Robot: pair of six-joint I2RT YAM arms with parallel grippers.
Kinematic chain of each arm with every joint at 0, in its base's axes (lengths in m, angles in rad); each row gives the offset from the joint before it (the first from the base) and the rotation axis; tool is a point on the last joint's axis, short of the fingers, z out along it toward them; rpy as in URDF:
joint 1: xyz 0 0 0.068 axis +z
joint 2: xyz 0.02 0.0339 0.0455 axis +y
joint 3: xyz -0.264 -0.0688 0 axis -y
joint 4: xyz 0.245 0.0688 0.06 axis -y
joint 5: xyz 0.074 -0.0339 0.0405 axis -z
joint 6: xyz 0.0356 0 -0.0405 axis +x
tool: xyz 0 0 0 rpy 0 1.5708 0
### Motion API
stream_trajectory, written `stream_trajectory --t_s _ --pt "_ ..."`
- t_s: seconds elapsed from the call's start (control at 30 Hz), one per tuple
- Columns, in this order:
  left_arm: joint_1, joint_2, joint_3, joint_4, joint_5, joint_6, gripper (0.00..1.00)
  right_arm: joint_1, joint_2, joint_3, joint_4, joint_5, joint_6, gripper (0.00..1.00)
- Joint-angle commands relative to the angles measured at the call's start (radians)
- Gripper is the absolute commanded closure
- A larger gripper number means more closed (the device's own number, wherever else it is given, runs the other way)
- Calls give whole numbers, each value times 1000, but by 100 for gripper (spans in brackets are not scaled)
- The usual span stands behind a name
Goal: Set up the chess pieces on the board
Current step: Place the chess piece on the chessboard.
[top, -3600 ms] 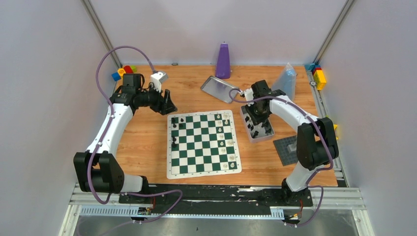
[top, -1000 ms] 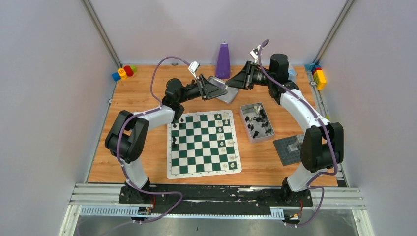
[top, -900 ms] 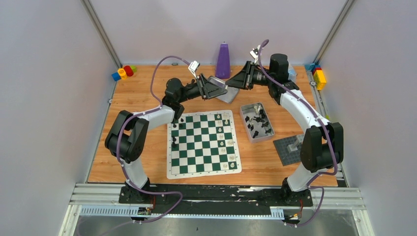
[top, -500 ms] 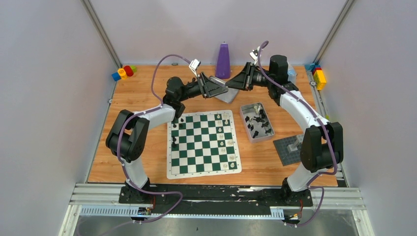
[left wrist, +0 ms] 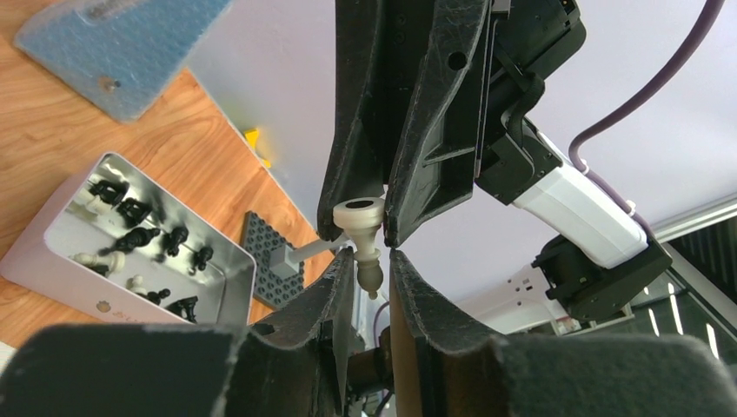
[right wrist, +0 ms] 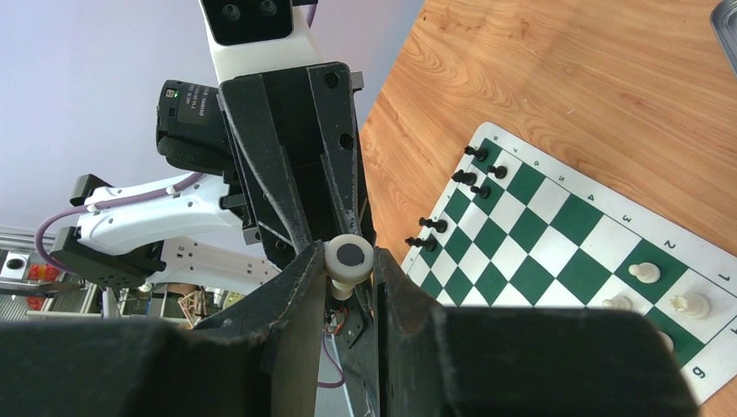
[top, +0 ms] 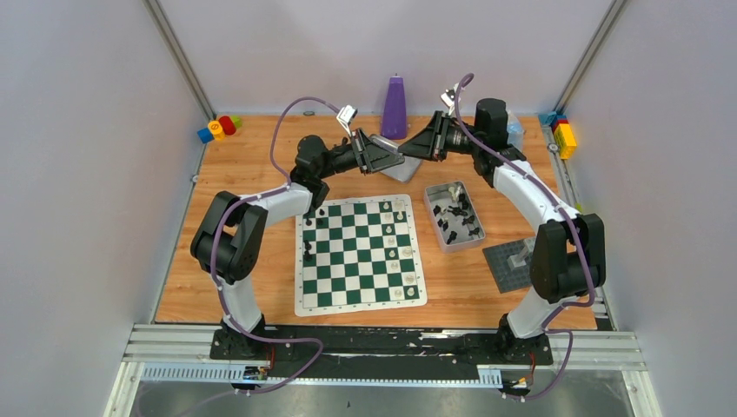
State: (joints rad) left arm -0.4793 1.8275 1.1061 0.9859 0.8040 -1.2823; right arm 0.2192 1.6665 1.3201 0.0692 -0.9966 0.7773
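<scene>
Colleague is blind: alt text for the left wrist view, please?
The right pincer holds a cream-white chess piece by its base while the left pincer flanks its head. Lower left, a silver tin of pieces on wood.

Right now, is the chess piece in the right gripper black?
No, the chess piece pinched in the right gripper is cream-white.
</scene>
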Motion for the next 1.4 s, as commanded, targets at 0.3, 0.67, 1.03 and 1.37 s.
stream_trajectory --t_s 0.3,0.67,1.03,1.37 --pt "-7 -17 48 -28 31 49 89 -26 -44 -39 37 -13 -65 89" --pt "-7 -46 59 -161 49 144 87 -26 -132 -82 -23 8 -183 78" --pt "-7 -67 63 -202 46 173 80 -26 -176 -118 -26 29 -210 76" --pt "-6 -66 68 -202 52 171 76 -27 -193 -139 -31 45 -224 75"
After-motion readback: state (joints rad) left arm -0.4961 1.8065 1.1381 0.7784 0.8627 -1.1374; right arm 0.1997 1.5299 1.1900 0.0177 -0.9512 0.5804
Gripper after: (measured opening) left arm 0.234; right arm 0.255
